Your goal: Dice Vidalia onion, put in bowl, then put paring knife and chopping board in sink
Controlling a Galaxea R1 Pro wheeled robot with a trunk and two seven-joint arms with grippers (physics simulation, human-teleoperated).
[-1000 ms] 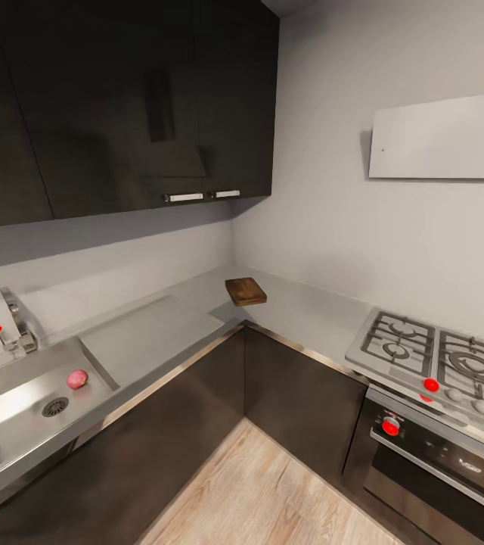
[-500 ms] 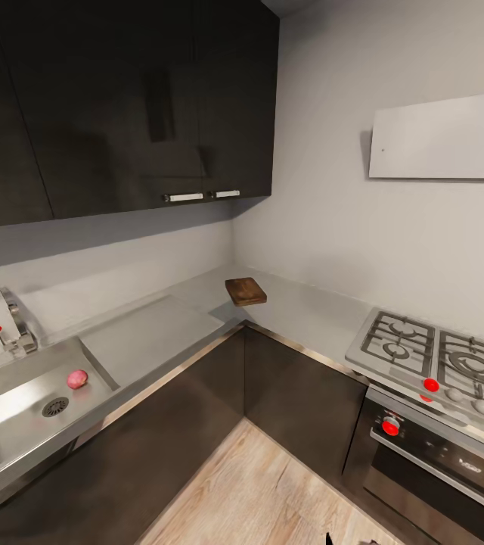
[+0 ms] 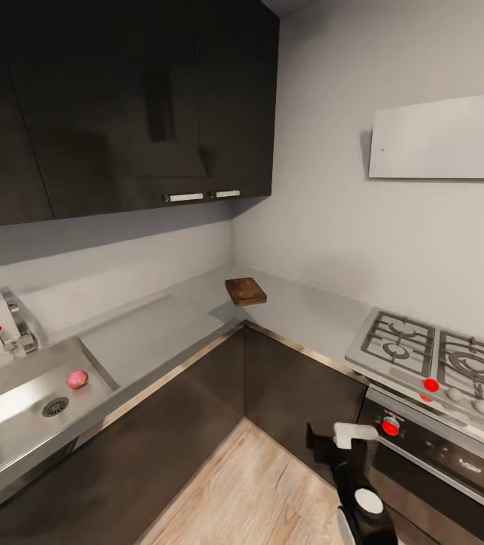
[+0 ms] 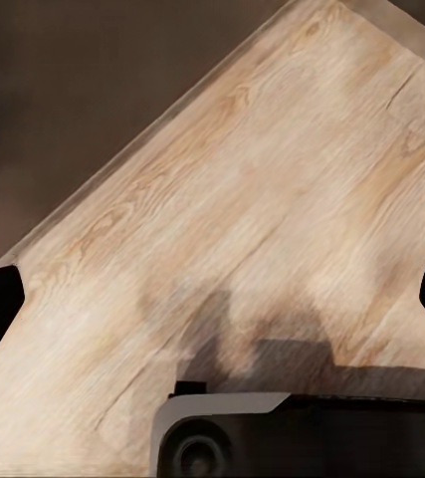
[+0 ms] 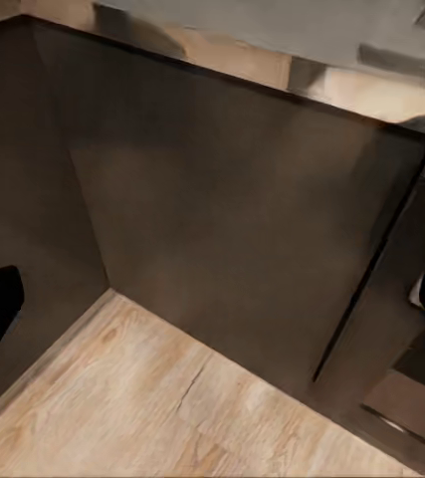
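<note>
Low before the oven point(image 3: 439, 462), the right arm points its open, empty pincer point(image 3: 333, 437) upward over the floor point(image 3: 249, 492).

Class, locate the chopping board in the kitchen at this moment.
In the head view, the chopping board lies on the countertop in the far corner, right of the sink and its drainboard, left of the stove.

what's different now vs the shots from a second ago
The right arm has risen into the head view at the lower right, in front of the oven; its right gripper holds nothing. One second ago it was not in that view, and half a second ago only dark tips showed at the bottom edge. The onion in the sink and the chopping board on the countertop stayed put, as did the camera.
</note>
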